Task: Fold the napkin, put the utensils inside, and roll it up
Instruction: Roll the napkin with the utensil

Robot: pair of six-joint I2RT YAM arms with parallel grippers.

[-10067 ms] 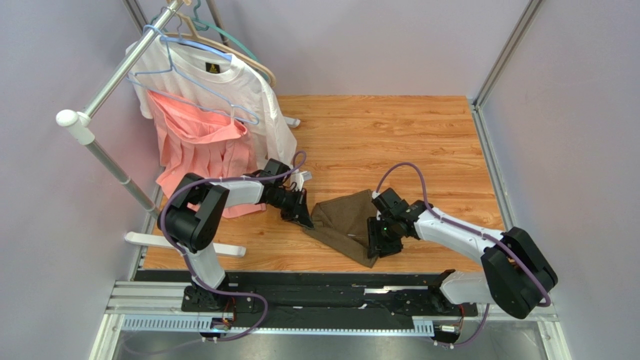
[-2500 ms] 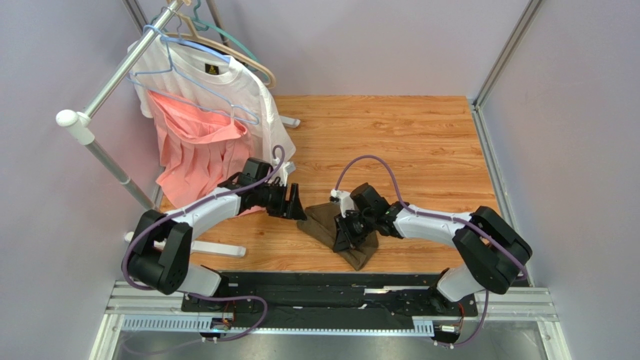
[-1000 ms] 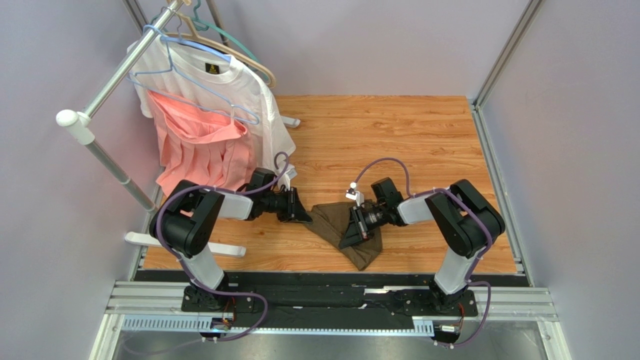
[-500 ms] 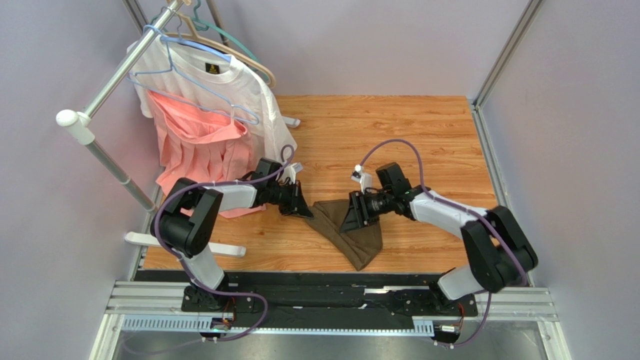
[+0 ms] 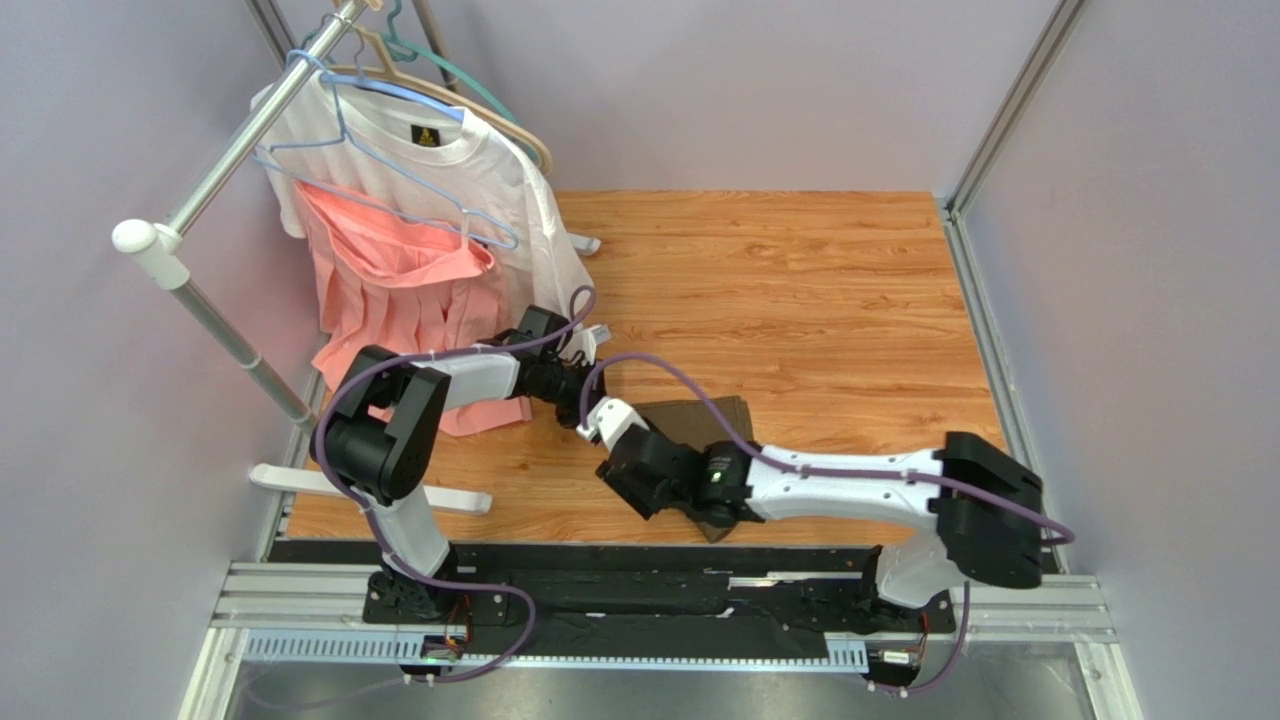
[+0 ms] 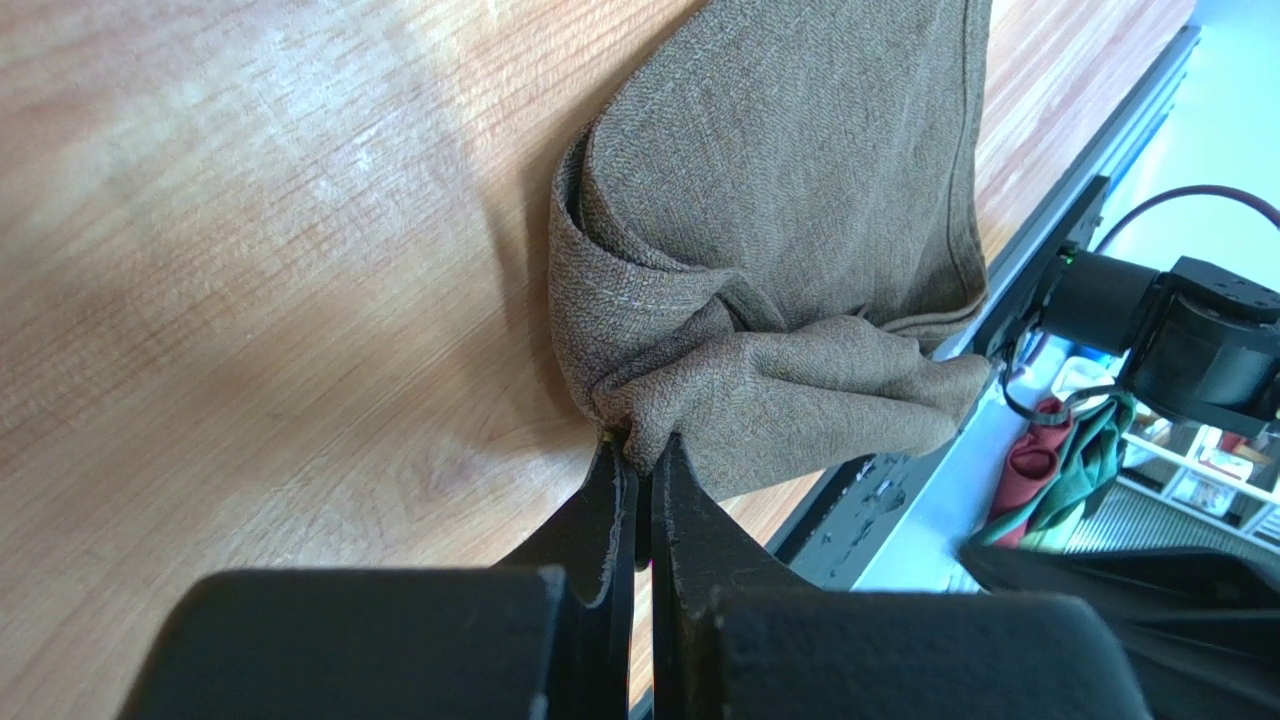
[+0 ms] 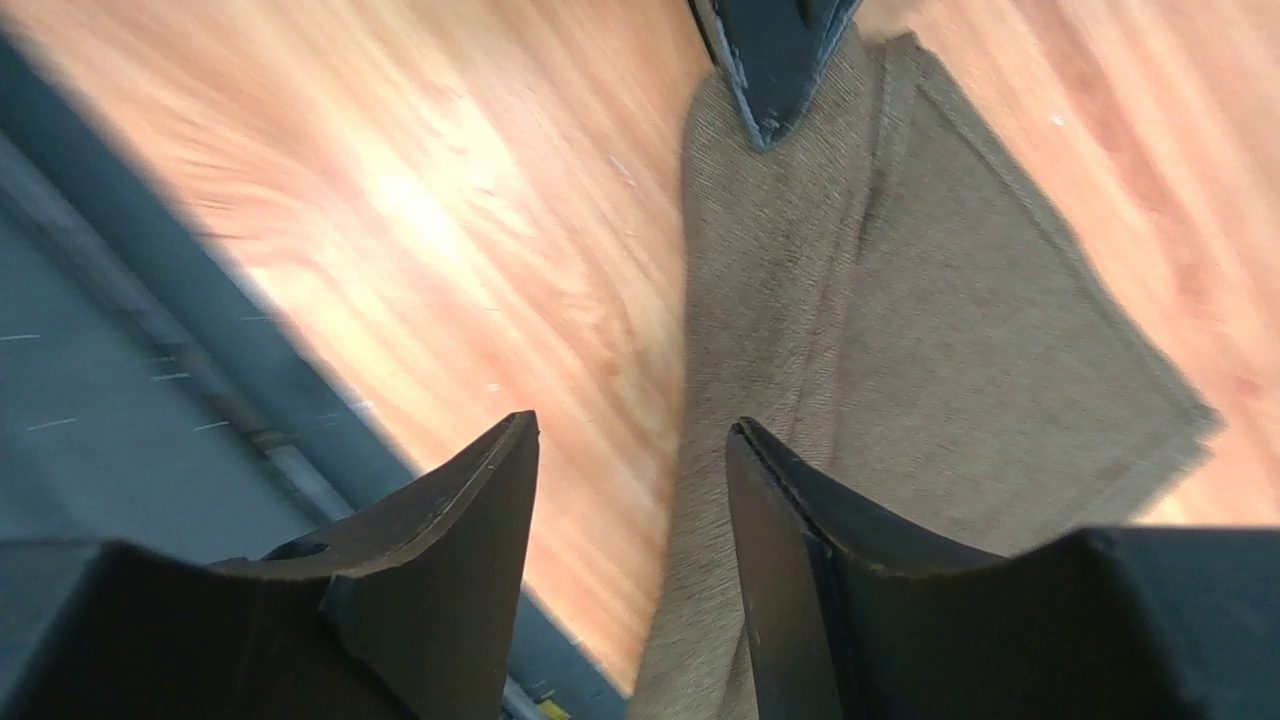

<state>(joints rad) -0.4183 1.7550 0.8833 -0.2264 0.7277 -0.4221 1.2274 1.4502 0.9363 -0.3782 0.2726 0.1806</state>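
Left gripper (image 6: 637, 458) pinches a bunched corner of the coarse-woven olive napkin (image 6: 781, 180); right gripper (image 7: 631, 435), fingers spread, hangs above it.

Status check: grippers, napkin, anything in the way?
Left gripper shut, pinching a corner of the bunched napkin. Right gripper open, over the napkin. No utensils in view. Pink garment hangs close behind left arm.
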